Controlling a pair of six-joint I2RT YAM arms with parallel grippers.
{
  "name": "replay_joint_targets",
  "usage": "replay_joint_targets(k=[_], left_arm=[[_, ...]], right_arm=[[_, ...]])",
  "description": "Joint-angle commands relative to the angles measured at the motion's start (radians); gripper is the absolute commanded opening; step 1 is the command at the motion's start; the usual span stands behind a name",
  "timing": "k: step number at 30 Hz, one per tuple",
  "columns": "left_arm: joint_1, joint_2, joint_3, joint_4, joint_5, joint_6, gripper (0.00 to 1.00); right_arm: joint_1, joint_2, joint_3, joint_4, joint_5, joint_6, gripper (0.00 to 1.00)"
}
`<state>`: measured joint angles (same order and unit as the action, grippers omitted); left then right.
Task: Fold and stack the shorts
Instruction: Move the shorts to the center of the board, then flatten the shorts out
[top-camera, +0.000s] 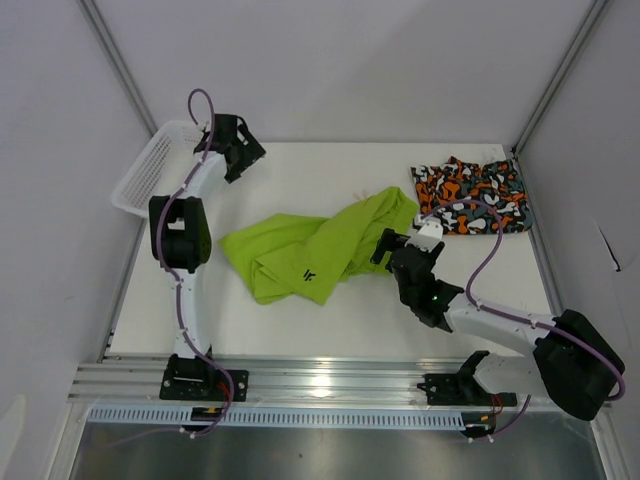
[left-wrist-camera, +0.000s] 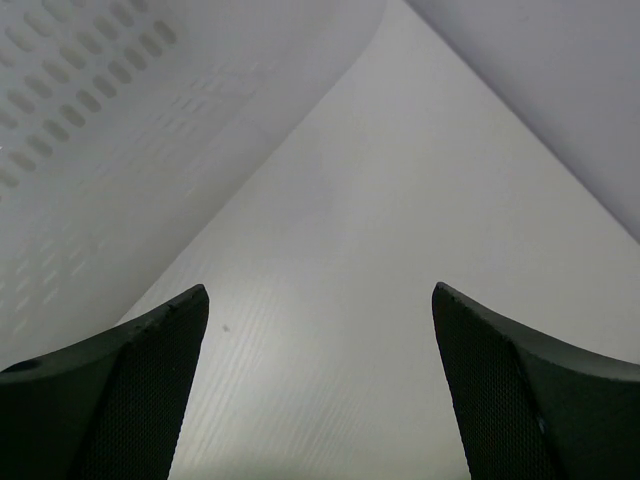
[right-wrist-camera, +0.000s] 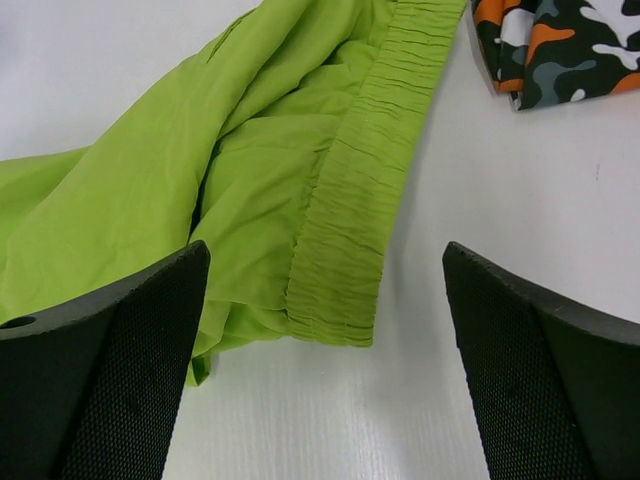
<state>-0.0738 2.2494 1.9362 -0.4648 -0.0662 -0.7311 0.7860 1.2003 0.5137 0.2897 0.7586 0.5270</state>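
The lime green shorts (top-camera: 315, 248) lie crumpled across the middle of the table, their elastic waistband (right-wrist-camera: 365, 210) showing in the right wrist view. At the back right, the camo shorts (top-camera: 470, 195) rest folded; one corner of them (right-wrist-camera: 560, 45) also appears in the right wrist view. My right gripper (top-camera: 382, 247) hovers open at the green shorts' right end, the waistband edge lying between its fingers (right-wrist-camera: 110, 360), nothing held. Far back left, beside the basket, my left gripper (top-camera: 245, 150) stands open over bare table with nothing between its fingers (left-wrist-camera: 130, 390).
A white mesh basket (top-camera: 150, 170) sits at the table's back left edge; its wall (left-wrist-camera: 90, 130) fills the left of the left wrist view. White walls close in the table on three sides. A metal rail (top-camera: 330, 375) runs along the near edge.
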Motion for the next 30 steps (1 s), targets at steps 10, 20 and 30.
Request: replay_joint_targets(k=[10,20,30], left_arm=[[-0.016,-0.120,-0.015,-0.035,0.115,0.065,0.96],[-0.133,-0.514,-0.328,-0.064,0.039,0.099,0.99],[-0.292,-0.908,-0.733,-0.023,-0.067,0.147,0.99]], right_arm=[[-0.008,0.110,0.104,0.022,-0.153,-0.059,0.99],[-0.024,0.114,0.132,-0.007,-0.370,-0.045,1.00],[-0.036,-0.051,0.187,-0.312,-0.384,0.156,0.99]])
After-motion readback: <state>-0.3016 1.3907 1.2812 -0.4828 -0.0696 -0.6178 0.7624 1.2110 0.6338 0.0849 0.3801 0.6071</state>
